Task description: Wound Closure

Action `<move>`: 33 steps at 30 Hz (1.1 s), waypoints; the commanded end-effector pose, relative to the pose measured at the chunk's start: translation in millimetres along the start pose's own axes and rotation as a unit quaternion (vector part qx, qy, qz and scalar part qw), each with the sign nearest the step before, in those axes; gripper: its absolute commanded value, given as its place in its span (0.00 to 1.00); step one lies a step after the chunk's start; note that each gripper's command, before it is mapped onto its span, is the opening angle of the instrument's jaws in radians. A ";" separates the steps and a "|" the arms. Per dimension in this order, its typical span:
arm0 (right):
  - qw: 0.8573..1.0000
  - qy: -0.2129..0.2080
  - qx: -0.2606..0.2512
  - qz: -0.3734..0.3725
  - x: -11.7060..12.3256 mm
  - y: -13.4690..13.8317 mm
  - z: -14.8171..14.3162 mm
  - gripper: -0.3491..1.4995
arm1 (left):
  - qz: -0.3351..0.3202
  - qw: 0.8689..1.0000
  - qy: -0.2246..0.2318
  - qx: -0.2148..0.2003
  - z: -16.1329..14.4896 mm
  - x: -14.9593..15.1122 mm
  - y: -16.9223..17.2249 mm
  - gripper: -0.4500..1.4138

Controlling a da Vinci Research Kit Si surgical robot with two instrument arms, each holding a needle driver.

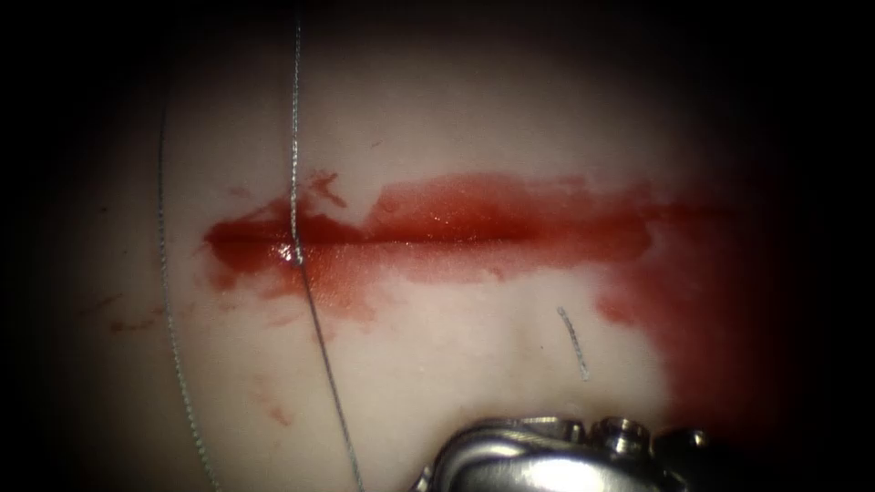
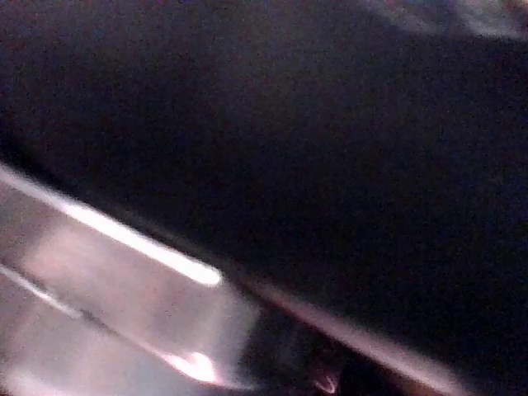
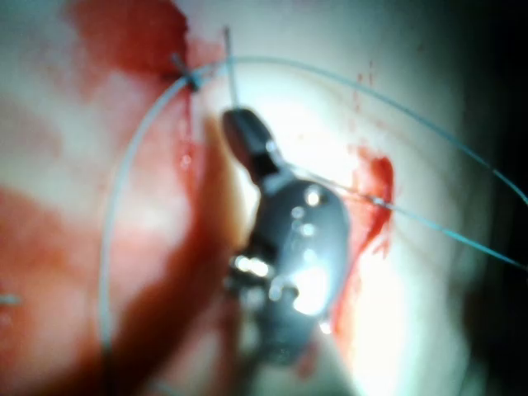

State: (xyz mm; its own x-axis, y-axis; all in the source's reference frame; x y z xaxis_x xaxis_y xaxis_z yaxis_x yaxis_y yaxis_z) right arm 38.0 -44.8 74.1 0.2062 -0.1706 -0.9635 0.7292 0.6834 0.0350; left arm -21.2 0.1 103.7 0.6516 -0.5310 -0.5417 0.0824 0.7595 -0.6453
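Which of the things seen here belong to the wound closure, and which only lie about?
Belong to the job: the tissue; its cut; the thread, which passes through the cut near its left end; the right arm's tool (what it holds cannot be told).

Only lying about: a cut end of thread on the tissue below the cut; the red fluid around the cut.

Tissue (image 1: 474,118) pale cream-pink. Red fluid (image 1: 474,214) deep and glossy along the dark cut (image 1: 474,241), thinning to orange-red smears below. Thread (image 1: 294,137) fine grey with a twisted texture; a cut end of thread (image 1: 574,342) likewise grey. My gripper (image 3: 235,124) shiny silver steel.
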 end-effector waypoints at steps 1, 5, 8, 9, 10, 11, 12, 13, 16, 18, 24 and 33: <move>1.000 -0.004 0.005 -0.003 -0.1 1.0 0.1 0.00 | -0.005 1.000 0.000 0.005 -0.2 -0.8 1.6 0.00; 1.000 -0.009 0.008 -0.005 -0.3 0.8 0.2 0.00 | -0.005 1.000 0.004 0.021 -0.2 -0.9 1.5 0.00; 1.000 -0.011 0.011 -0.006 -0.4 0.6 0.4 0.00 | -0.006 0.999 0.006 0.033 -0.2 -1.1 1.6 0.00; 1.000 -0.011 0.011 -0.006 -0.3 0.6 0.5 0.00 | -0.006 0.999 0.006 0.033 -0.2 -1.1 1.6 0.00; 1.000 -0.011 0.013 -0.006 -0.3 0.6 0.6 0.00 | -0.006 0.999 0.006 0.033 -0.2 -1.1 1.6 0.00; 1.000 -0.011 0.014 -0.006 -0.3 0.6 0.6 0.00 | -0.006 0.999 0.008 0.039 -0.2 -1.1 1.6 0.00; 1.000 -0.011 0.015 -0.007 -0.3 0.5 0.7 0.00 | -0.006 0.999 0.008 0.039 -0.2 -1.1 1.6 0.00; 1.000 -0.012 0.015 -0.007 -0.3 0.5 0.8 0.00 | -0.006 0.999 0.008 0.041 -0.2 -1.1 1.6 0.00; 1.000 -0.014 0.019 -0.008 -0.4 0.3 1.0 0.00 | -0.006 0.999 0.008 0.043 -0.2 -1.2 1.6 0.00; 1.000 -0.014 0.021 -0.009 -0.4 0.3 1.1 0.00 | -0.007 0.999 0.009 0.047 -0.3 -1.3 1.6 0.00; 1.000 -0.014 0.025 -0.011 -0.4 0.0 1.3 0.00 | -0.007 0.997 0.015 0.072 -0.3 -1.3 1.6 0.00; 0.999 -0.017 0.033 -0.015 -0.4 -0.4 1.8 0.00 | -0.008 0.995 0.020 0.095 -0.3 -1.3 1.5 0.00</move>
State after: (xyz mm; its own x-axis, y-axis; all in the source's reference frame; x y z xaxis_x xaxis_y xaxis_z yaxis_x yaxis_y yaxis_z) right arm 38.0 -46.9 74.8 0.2086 -0.2121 -0.9547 0.7768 0.6290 0.0300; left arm -21.6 0.4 104.0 0.6184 -0.5493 -0.5620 0.2325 0.8110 -0.5368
